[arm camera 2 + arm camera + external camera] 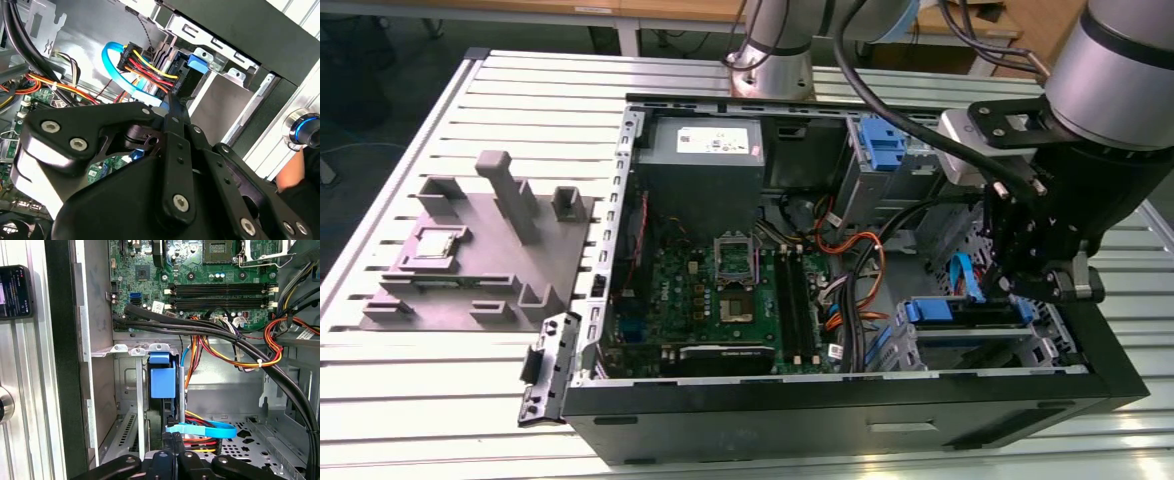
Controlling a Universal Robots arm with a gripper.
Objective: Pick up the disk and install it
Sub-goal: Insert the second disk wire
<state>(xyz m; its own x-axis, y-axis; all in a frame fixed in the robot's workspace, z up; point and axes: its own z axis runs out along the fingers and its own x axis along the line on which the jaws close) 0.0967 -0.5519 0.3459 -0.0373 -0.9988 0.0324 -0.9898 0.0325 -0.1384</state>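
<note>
Black steel makes up the biggest thing here, an open computer case (854, 405) lying on a slatted metal table (480, 400), with a green circuit board (720, 300) across its floor and a grey power supply (700, 150) at the far end. At the exterior view's right the arm reaches down into the drive cage (974, 340), where the gripper (1051, 285) hangs low against the cage. The disk (162, 382), seen edge-on in its blue bracket, stands in a cage slot in the first wrist view, so by my reading the work is at the install stage, with the drive already seated or nearly so. The fingers are clenched. A second blue bracket (881, 145) sits near the power supply, well apart. The second wrist view adds the coloured wire plug (150, 65) and blue data cable (112, 65) at the drive's back end; the exterior view alone gives the grey fixture block (480, 250) on the table.
</note>
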